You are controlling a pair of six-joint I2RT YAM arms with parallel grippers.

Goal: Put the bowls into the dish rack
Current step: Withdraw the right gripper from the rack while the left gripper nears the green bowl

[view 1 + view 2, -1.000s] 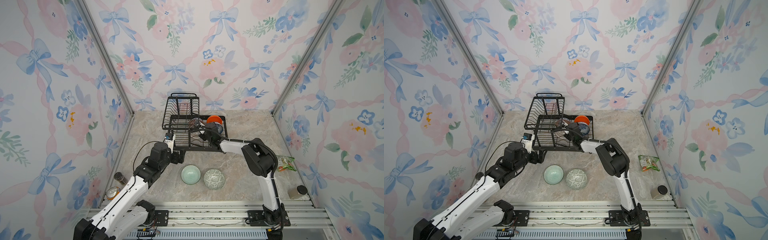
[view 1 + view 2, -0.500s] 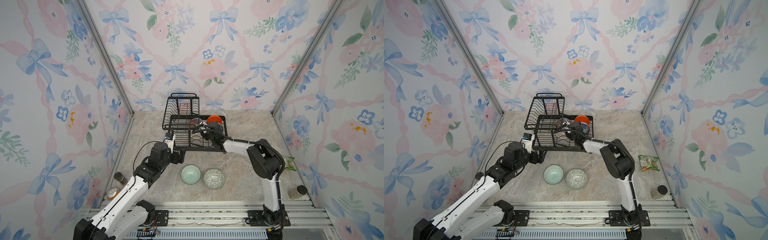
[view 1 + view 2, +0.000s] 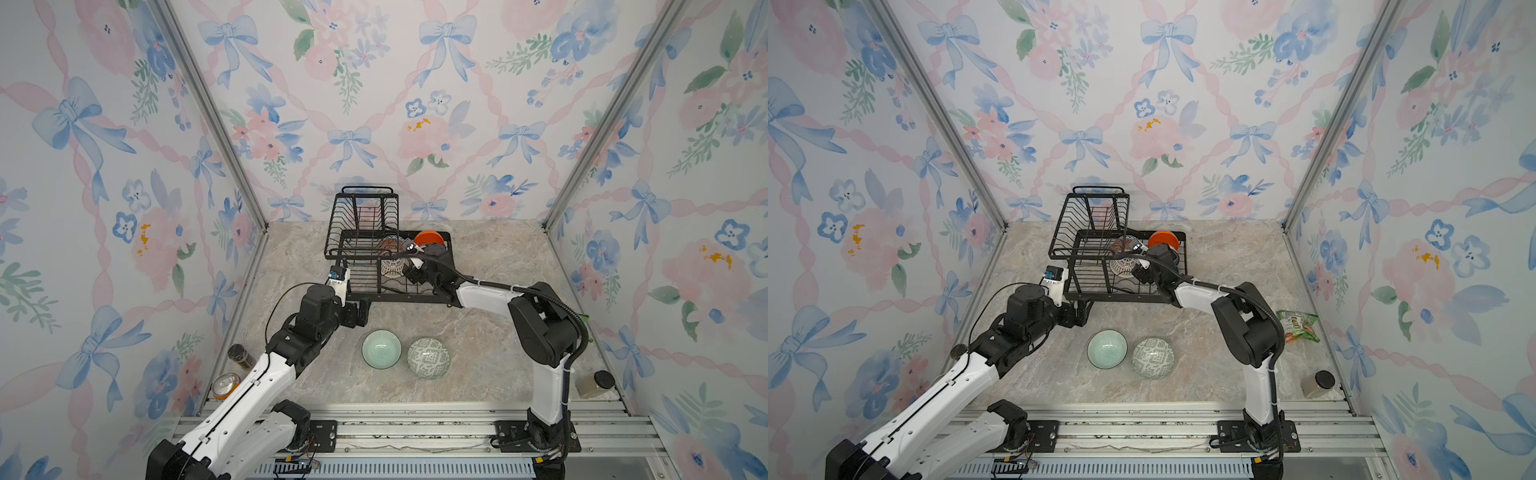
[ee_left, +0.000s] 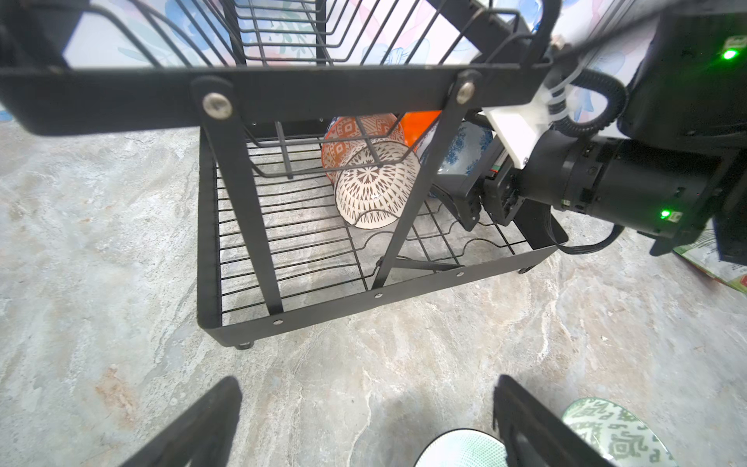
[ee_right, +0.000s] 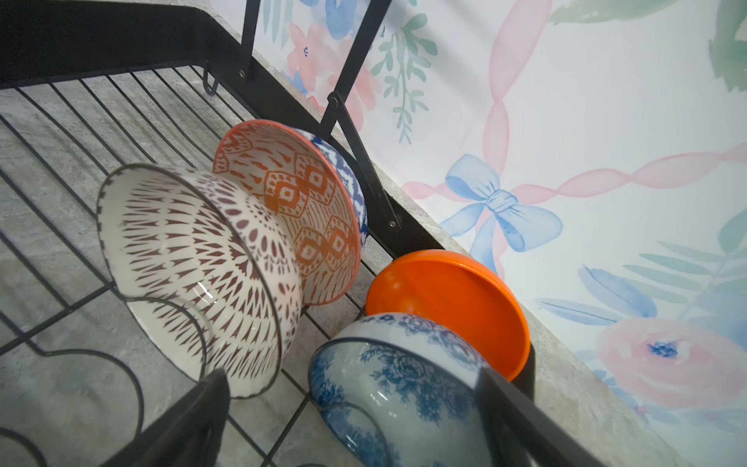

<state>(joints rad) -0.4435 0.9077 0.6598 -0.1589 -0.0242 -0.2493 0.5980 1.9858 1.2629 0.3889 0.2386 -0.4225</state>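
Marble tabletop [image 3: 478, 328]: left tool [image 4: 368, 384] spread empty; right tool [image 5: 351, 376] spread around blue bowl [image 5: 408, 388].

Mint bowl [image 3: 1106, 349] sits beside grey-green bowl [image 3: 1153, 357].

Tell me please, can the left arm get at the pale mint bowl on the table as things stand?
Probably yes. The left gripper is open and hangs close to the pale mint bowl, with only bare table between them. The grey-green bowl sits at its far side, not in the way.
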